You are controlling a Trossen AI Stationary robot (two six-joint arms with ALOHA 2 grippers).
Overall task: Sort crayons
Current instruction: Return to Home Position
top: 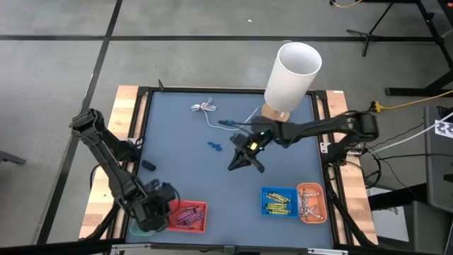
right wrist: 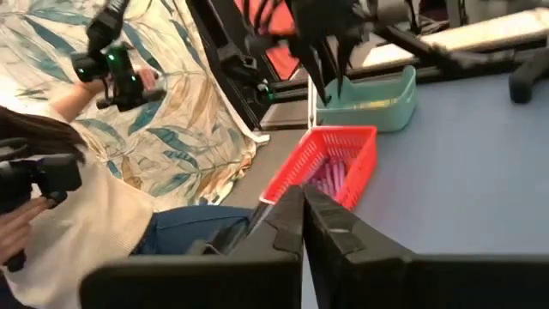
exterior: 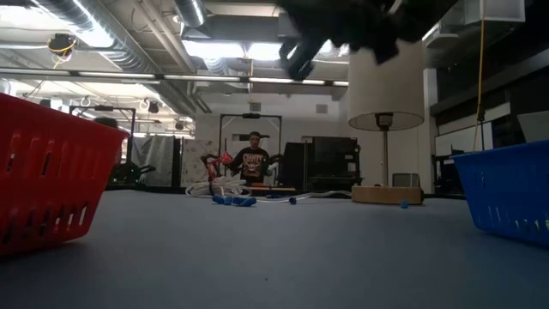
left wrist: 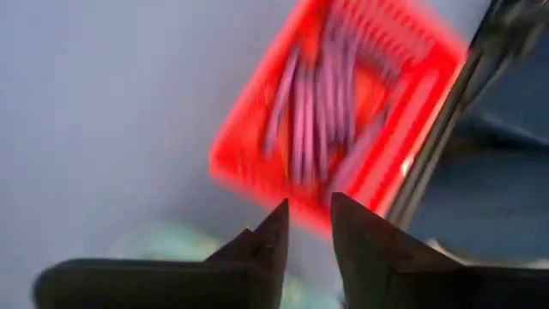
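Leftmost, left gripper point(left wrist: 309, 206) narrowly apart, empty, just beside red basket point(top: 202, 207) of purple crayons point(top: 185, 214): careless pull-back could clip rim, spill. Mid-table, right gripper point(right wrist: 301, 192) closed, empty, open mat around; white tube point(top: 291, 76) near forearm may topple. Yellow crayons point(top: 278, 205) in blue basket point(top: 265, 191), near front edge.

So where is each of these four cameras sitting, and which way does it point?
High view: overhead, straight down on the table; left arm and right arm show.
Low view: tabletop height, facing the room beyond; right arm hangs in above.
Left wrist view: on the left arm, facing the red basket; own fingers show.
Right wrist view: on the right arm, facing the left arm and a person; own fingers show.
Shared: all four see the red basket.
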